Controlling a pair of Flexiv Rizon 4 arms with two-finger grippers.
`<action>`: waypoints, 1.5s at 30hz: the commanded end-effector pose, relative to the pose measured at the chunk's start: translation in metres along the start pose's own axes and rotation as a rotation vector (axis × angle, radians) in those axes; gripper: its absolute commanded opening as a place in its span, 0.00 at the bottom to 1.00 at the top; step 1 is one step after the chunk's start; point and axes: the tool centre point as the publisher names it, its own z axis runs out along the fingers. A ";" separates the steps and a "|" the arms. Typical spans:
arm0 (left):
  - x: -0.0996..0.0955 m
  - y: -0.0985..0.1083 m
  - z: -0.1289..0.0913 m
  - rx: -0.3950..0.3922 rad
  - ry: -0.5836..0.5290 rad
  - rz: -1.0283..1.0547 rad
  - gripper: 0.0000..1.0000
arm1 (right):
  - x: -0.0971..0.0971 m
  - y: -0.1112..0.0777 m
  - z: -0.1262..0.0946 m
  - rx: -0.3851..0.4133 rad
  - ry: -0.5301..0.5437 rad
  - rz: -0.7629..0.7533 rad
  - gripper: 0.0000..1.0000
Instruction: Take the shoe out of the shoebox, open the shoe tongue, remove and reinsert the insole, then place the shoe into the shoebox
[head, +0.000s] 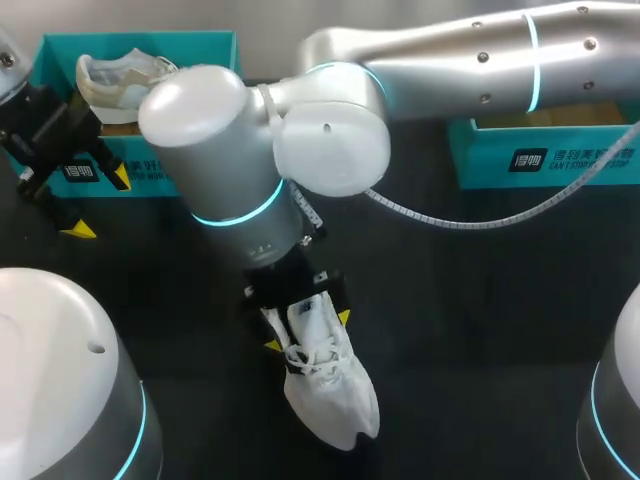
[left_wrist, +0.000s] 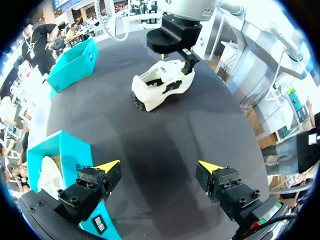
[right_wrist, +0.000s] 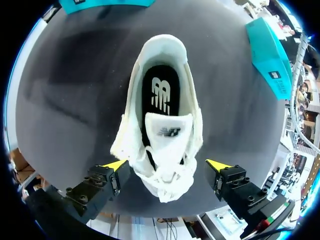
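Shoe (head: 330, 385) on table (head: 480, 300) at 6 o'clock (insole (right_wrist: 159, 92) visible inside). Right gripper (right_wrist: 167, 165) spread, straddling its laces. Left gripper (left_wrist: 159, 167) spread, empty, beside shoebox (head: 140, 42) at 10 o'clock.

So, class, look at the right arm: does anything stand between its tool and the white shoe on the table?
Nothing visible does. The right tool is open, with the laced front of the white shoe already between its yellow tips. Only bare table lies around the shoe.
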 end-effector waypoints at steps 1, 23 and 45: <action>0.001 0.000 0.000 -0.002 -0.001 0.000 1.00 | 0.003 -0.021 -0.012 -0.006 -0.008 0.019 1.00; 0.001 0.000 0.000 -0.002 -0.001 0.000 1.00 | -0.006 -0.057 -0.036 -0.031 -0.035 0.026 0.26; 0.001 0.000 0.000 -0.002 -0.001 0.000 1.00 | -0.018 0.024 0.004 -0.185 0.016 -0.153 0.31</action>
